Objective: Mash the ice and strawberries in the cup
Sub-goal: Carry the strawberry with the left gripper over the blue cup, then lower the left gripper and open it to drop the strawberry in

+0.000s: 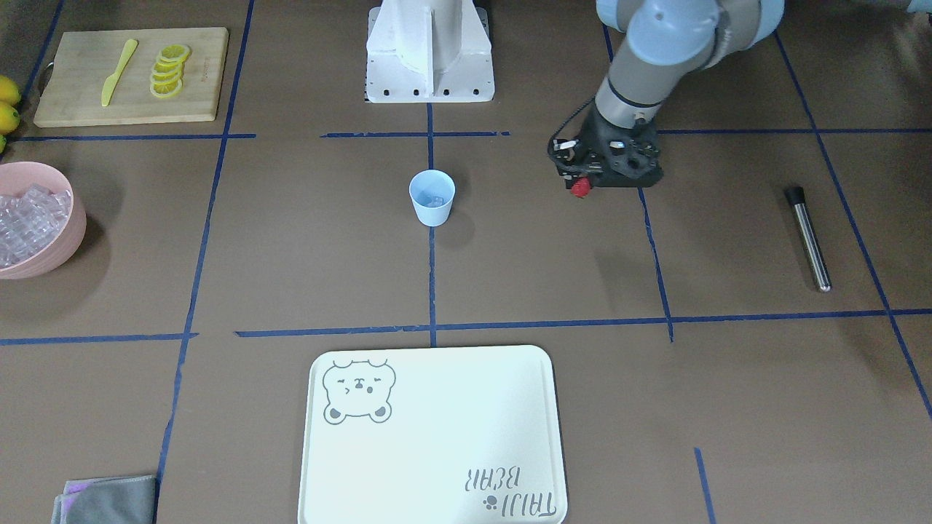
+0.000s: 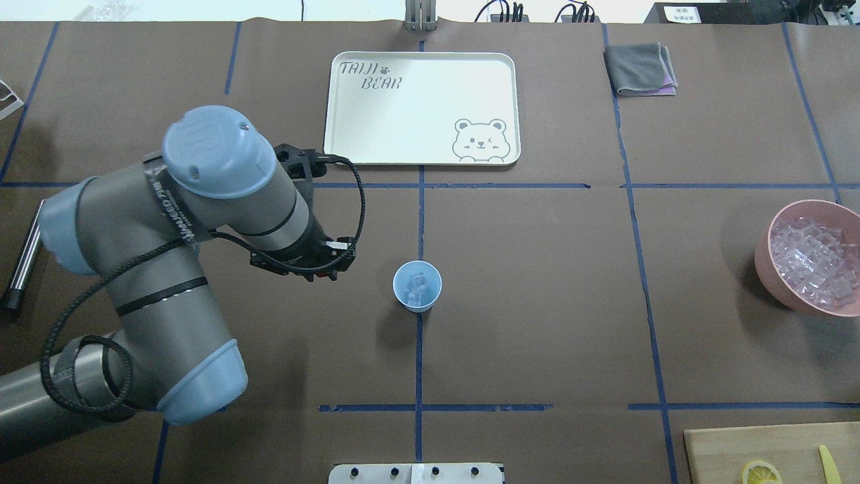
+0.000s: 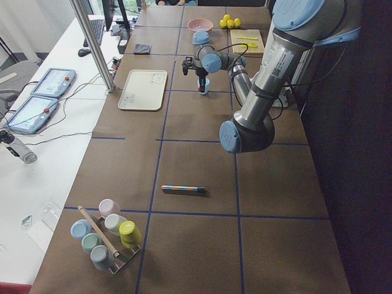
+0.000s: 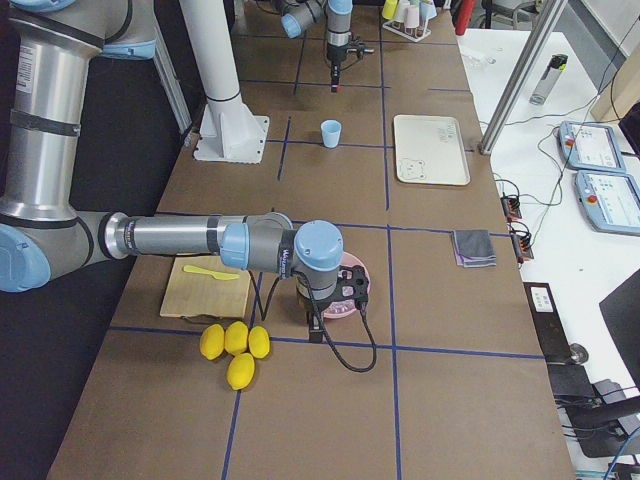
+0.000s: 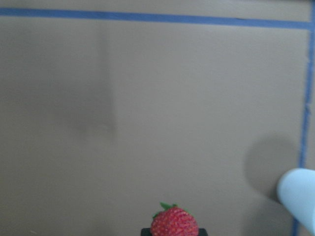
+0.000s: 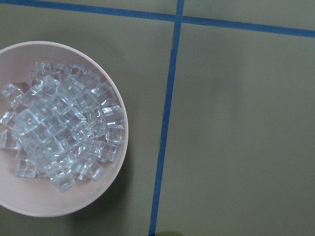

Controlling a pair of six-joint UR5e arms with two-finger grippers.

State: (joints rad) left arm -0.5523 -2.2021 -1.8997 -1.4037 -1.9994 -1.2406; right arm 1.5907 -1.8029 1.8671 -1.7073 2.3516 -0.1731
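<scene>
brown table [image 1: 291, 276] | left pincer [image 1: 580, 186] clamped on strawberry [image 5: 174, 222], grip mostly hidden | right pincer [image 4: 313, 328]: empty, cannot tell if open or closed

the words "taiji bear" [image 2: 371, 75] are printed in grey capitals on the pale tray [image 2: 416, 128], in one corner, and a small paw mark is set after the first word. a bear's face [image 2: 479, 140] is drawn in the opposite corner. in the front-facing view the same words are seen upside down. lettering is carried on the left arm [image 2: 176, 208], but it cannot be read.
</scene>
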